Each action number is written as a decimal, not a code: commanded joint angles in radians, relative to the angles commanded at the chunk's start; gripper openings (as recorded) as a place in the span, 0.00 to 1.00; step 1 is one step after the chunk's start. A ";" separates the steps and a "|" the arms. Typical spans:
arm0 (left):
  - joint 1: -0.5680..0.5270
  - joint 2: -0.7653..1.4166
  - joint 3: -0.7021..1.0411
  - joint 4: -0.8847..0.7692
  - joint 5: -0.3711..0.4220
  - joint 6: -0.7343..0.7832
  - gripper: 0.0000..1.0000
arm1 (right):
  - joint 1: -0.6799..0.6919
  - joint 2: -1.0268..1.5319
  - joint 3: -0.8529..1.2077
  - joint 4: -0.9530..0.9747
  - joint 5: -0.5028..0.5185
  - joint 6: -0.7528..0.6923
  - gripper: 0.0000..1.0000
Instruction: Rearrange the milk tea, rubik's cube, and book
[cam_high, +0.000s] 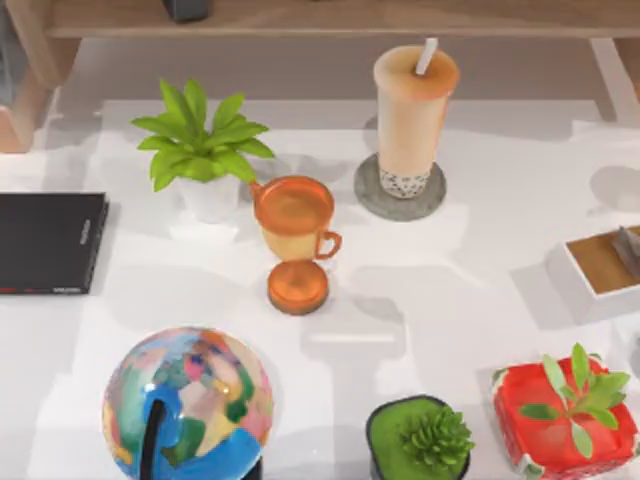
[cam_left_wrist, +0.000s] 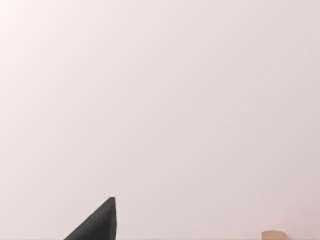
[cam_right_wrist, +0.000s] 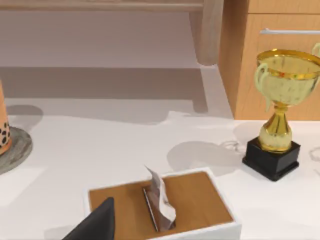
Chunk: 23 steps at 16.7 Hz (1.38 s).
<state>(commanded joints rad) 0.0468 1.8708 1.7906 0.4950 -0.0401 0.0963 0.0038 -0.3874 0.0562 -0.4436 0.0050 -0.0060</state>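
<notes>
Big globe (cam_high: 187, 405) at the near edge. Then milk tea (cam_high: 412, 120), standing tall on a gray coaster (cam_high: 400, 190) at the back, closer to the right arm. Can't tell about either arm's jaws.

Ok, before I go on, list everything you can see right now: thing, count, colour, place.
milk tea: 1, pale orange-tan, white straw, on the coaster, back centre-right
coaster: 1, grey, under the milk tea
orange trophy cup: 1, table centre
leafy plant: 1, green, white pot, back left
black slab: 1, left edge
globe: 1, multicoloured, front left
succulent: 1, green, dark pot, front centre
red-pot plant: 1, front right
tissue box: 1, white with brown top, right edge
gold trophy: 1, black base, beside a wooden cabinet
table: 1, white
</notes>
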 joint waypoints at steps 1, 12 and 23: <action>0.060 -0.017 -0.050 0.027 0.052 -0.003 1.00 | 0.000 0.000 0.000 0.000 0.000 0.000 1.00; 0.244 0.083 -0.466 0.126 0.370 -0.093 1.00 | 0.000 0.000 0.000 0.000 0.000 0.000 1.00; 0.226 0.180 -0.323 0.081 0.353 -0.094 1.00 | 0.000 0.000 0.000 0.000 0.000 0.000 1.00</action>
<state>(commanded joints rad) 0.2732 2.0509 1.4672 0.5763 0.3132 0.0026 0.0038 -0.3874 0.0562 -0.4436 0.0050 -0.0060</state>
